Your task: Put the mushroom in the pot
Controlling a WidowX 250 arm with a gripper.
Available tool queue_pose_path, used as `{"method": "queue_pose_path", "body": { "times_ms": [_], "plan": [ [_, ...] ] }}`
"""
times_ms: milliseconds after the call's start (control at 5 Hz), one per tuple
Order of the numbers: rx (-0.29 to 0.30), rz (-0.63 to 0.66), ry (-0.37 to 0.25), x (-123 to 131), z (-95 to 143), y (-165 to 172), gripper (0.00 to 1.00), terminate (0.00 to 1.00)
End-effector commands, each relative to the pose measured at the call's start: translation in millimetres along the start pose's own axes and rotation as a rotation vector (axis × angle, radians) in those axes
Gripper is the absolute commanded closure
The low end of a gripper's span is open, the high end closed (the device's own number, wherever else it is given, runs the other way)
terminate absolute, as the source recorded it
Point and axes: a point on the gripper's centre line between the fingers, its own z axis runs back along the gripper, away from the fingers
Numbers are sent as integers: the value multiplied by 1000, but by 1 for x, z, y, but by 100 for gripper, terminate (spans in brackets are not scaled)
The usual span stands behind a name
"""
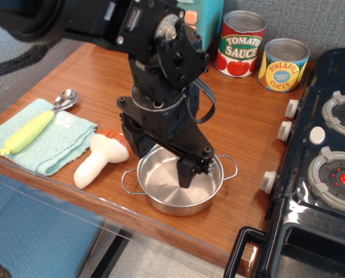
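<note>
1. Shallow round shiny stainless-steel pot (181,188) with two thin wire loop handles sits nearest the front edge of the wooden desk (242,130); nothing inside.
2. Black robot hand (186,174) hovers above the pot. One dark finger visible, tip well above the pot floor. The hand is open; it holds nothing visible.
3. Toy mushroom (100,159), thick cream-white stem, reddish-brown cap, lies on its side on the desk just left of the pot, outside it, cap toward the arm.
4. Further left: light-teal cloth (62,145) with a yellow-green-handled spoon (36,127) on it.
5. Far back: tomato sauce tin (240,45) and pineapple slices tin (283,65), upright, side by side.
6. Right: dark toy stove (329,174).
</note>
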Motion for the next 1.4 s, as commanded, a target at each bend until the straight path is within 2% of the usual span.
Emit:
{"method": "queue_pose_path", "body": {
  "times_ms": [0, 400, 600, 1200],
  "plan": [
    [0, 0, 0, 0, 0, 0, 0, 0],
    [40, 157, 11, 11, -11, 55, 0, 0],
    [52, 211, 42, 14, -24, 77, 0, 0],
    [56, 273, 157, 5, -62, 102, 0, 0]
  ]
}}
